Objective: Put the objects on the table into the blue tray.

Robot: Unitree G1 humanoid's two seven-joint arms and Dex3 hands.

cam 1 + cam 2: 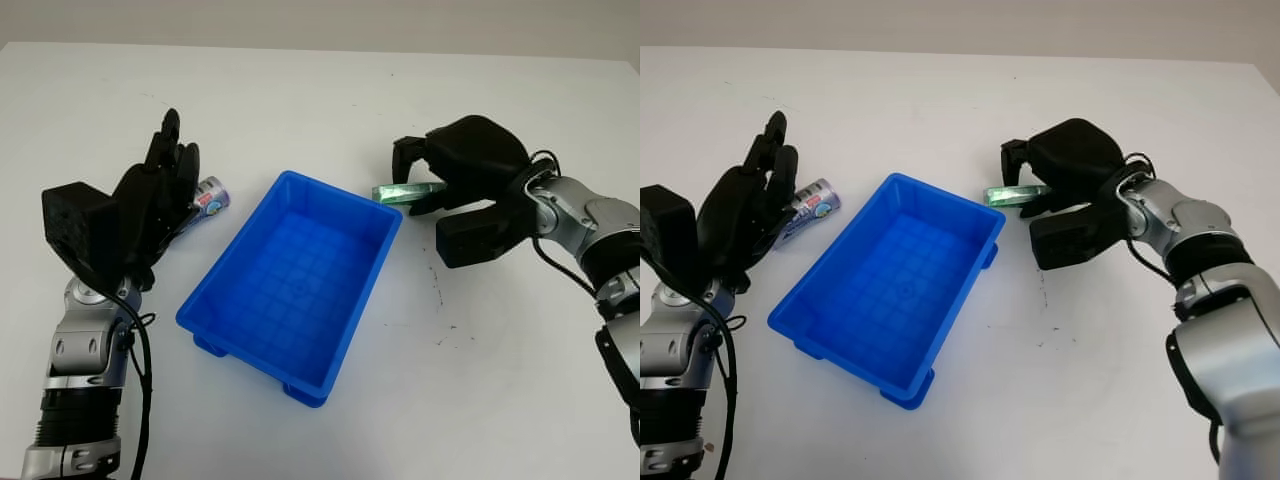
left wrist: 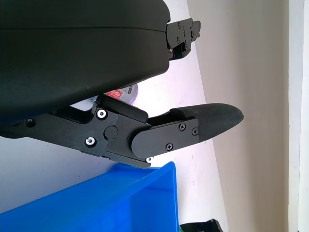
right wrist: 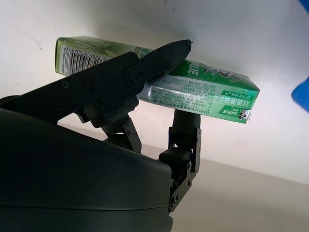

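Stereo head views and both wrist views, one moment. At the centre of the white table (image 1: pixel 320 90) I see the blue tray (image 1: pixel 296 290), a rectangular bin with a gridded floor, set askew and holding nothing.

At the tray's 1 o'clock, my right hand (image 1: pixel 455 165) pinches a green toothpaste box (image 3: pixel 193 89): one finger (image 3: pixel 145 67) presses across the box's printed face and another (image 3: pixel 186 128) braces it from the opposite side. The box still lies on the table, its near end just at the tray's far right corner; I cannot tell whether it touches the rim.

At the tray's 10 o'clock, my left hand (image 1: pixel 160 195) is open, holding nothing, fingers pointing away from me. A small silver can with a red-and-blue label (image 1: pixel 808 210) lies on its side on the table, partly hidden by that hand, apart from the tray's left wall. I cannot tell whether the fingers touch the can.
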